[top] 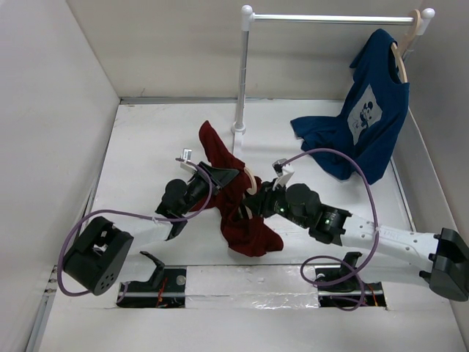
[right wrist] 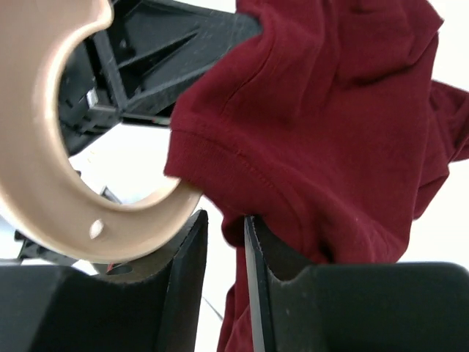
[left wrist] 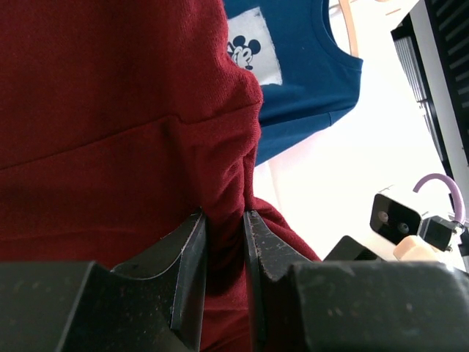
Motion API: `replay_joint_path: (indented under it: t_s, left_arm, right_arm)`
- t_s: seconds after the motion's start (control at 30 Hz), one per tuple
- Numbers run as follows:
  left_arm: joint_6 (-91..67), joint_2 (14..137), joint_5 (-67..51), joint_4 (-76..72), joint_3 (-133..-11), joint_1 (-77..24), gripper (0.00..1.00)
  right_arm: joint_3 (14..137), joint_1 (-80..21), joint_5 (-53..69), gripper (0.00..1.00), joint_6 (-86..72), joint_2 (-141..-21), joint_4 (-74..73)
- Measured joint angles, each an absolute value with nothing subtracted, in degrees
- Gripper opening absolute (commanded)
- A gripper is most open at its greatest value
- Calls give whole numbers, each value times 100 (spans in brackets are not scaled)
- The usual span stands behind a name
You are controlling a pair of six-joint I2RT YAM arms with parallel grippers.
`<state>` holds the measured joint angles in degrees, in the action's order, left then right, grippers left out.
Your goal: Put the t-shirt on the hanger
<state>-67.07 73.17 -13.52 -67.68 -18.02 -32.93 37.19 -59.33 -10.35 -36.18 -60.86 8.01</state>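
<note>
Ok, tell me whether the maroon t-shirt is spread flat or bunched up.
Bunched up: the maroon t-shirt hangs crumpled in deep folds, a pleat of it pinched by the left gripper.

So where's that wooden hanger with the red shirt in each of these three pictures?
Top external: only the hook and a bit of the body of the hanger show, at centre, where the two arms meet.
Left wrist: not clearly in it; the pale wood at the top edge is the other hanger, inside the blue shirt.
Right wrist: the hanger fills the left side with its curved hook.
Shared landmark: the red t-shirt, in all three.
</note>
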Motion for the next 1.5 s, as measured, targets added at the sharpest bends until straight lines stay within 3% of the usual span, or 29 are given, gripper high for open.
replay_joint_path:
  t_s: [0.5, 0.53, 0.57, 0.6, 0.7, 0.77, 0.8, 0.83, 0.93, 1.2, 1.5]
  left_arm:
    - [-6589, 6849, -1306, -6246, -1798, -3293, 0]
    - [-6580, 6834, -1306, -6213, -1802, -3293, 0]
    - [-6567, 6816, -1304, -6180, -1802, -3293, 0]
    - [-6554, 6794, -1297, -6147, -1802, -3293, 0]
    - [-6488, 6724, -1225, -5957, -1806, -3293, 0]
    - [-6416, 6626, -1179, -5621, -1859, -3299, 15]
    - [-6324, 6554, -1135, -5404, -1922, -3312, 26]
    - [-6198, 6464, -1087, -5131, -2025, -3328, 43]
    - [-5721, 6143, -622, -4366, -2440, -3334, 64]
    - [-4718, 5710, 727, -3186, -3479, -2893, 74]
    - [-4346, 7052, 1081, -2753, -4394, -2473, 75]
  right_arm:
    - [3575, -6340, -1579, 29, -3581, -6536, 954]
    - [3575, -6348, -1610, 26, -3581, -6536, 952]
    - [3575, -6348, -1634, 16, -3579, -6539, 945]
    - [3575, -6348, -1653, 0, -3581, -6541, 947]
    - [3577, -6403, -1710, 0, -3553, -6587, 967]
    - [3577, -6473, -1776, 0, -3555, -6593, 939]
    - [3577, -6486, -1806, 0, -3557, -6593, 928]
    - [3577, -6486, -1846, 0, -3557, -6593, 930]
    - [3573, -6497, -1927, 0, -3597, -6497, 803]
    - [3457, -6497, -1973, 0, -3664, -5918, 576]
    - [3411, -6545, -1951, 0, -3688, -5686, 451]
